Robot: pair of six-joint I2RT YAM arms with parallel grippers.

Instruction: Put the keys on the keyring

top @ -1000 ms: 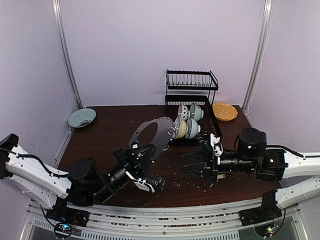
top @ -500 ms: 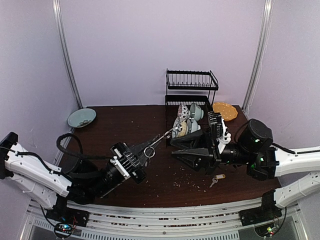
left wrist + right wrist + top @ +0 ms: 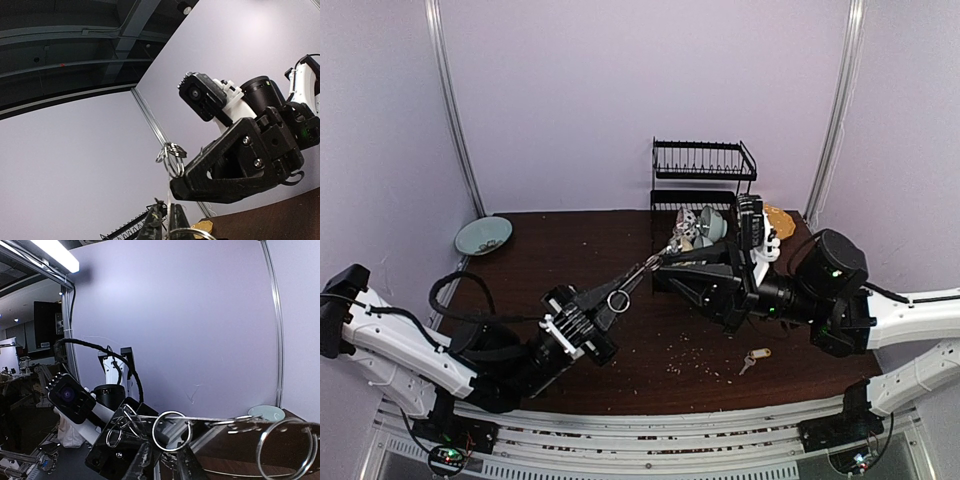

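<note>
Since a swinging hoop cannot be threaded, the left gripper (image 3: 602,308) was clenched on the near edge of the keyring (image 3: 638,277). It held the hoop in the air, edge-on to the top camera and slanting up to the right. Its wrist view showed the thin wire pinched between the fingertips (image 3: 156,222). A small ring (image 3: 618,300) dangled just past that grip.

At the hoop's far end sat the right gripper (image 3: 668,265), its tips right at the wire, probably to steady it or work open a gap. Whether it was gripping or only close by, I cannot tell.

Well apart from both, to the right, the keys (image 3: 753,357) lay on the table (image 3: 540,260), not yet on the hoop, so they would have to be fetched.

Compared with half a second before, the right gripper had risen to the hoop's top end. The left arm had barely shifted, and the keys lay where they had been.
</note>
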